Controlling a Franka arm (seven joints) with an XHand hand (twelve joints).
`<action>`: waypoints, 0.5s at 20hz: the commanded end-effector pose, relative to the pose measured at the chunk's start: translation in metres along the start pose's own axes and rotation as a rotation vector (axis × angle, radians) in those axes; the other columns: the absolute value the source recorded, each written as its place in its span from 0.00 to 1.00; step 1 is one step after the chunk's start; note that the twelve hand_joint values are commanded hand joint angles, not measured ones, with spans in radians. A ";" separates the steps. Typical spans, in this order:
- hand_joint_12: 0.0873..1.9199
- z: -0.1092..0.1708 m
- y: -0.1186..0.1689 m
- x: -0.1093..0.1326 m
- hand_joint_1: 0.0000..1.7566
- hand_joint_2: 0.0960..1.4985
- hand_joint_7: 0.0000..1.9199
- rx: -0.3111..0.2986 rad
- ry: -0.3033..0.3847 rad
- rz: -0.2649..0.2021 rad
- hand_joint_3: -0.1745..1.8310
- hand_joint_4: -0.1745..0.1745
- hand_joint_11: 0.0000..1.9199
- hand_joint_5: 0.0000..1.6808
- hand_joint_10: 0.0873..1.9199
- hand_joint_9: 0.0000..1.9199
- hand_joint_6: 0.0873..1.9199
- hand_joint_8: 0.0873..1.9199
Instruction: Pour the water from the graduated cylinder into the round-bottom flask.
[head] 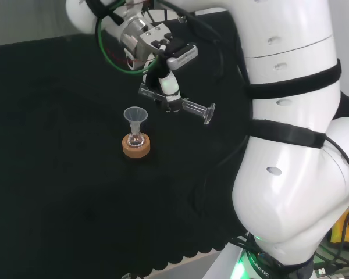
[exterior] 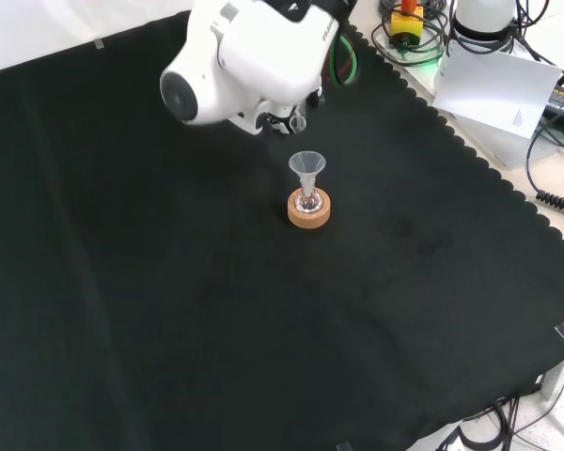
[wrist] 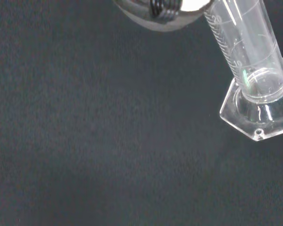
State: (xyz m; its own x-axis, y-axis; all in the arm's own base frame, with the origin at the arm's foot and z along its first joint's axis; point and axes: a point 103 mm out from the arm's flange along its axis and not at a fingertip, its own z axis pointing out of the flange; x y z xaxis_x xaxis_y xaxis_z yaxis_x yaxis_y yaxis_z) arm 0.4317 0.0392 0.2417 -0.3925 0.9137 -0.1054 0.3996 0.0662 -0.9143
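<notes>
A: Cylinder first: where is it sitting?
B: It is lying nearly level in the air in the head view, at about one o'clock from the flask, with its hexagonal foot pointing toward three o'clock. I cannot tell whether any water is lying inside it.
A: And the flask?
B: It is standing in a cork ring on the black cloth, and a clear funnel is sitting in its neck. What it is holding is too small to judge.
A: What is the hand doing?
B: Its fingers are curling round the cylinder's tube, gripping it mid-length.
A: Counts?
B: I am seeing one cylinder, one flask, one funnel and one ring.
</notes>
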 end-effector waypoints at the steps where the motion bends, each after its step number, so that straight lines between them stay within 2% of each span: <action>1: 0.37 0.005 -0.004 -0.015 0.86 0.69 0.48 -0.138 0.059 -0.053 0.08 0.15 0.55 0.60 0.47 0.59 0.43 0.51; 7: 0.37 0.006 -0.013 -0.026 0.86 0.69 0.48 -0.269 0.102 -0.078 0.08 0.15 0.55 0.60 0.47 0.59 0.43 0.51; 10: 0.37 0.009 -0.014 -0.032 0.86 0.69 0.48 -0.314 0.135 -0.094 0.08 0.15 0.55 0.60 0.47 0.59 0.43 0.51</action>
State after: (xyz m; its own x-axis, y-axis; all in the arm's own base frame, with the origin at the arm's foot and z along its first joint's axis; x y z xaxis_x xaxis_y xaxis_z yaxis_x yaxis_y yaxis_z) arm 0.4323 0.0168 0.2527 -0.3589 0.9332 -0.0160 0.5491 0.1973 -0.8121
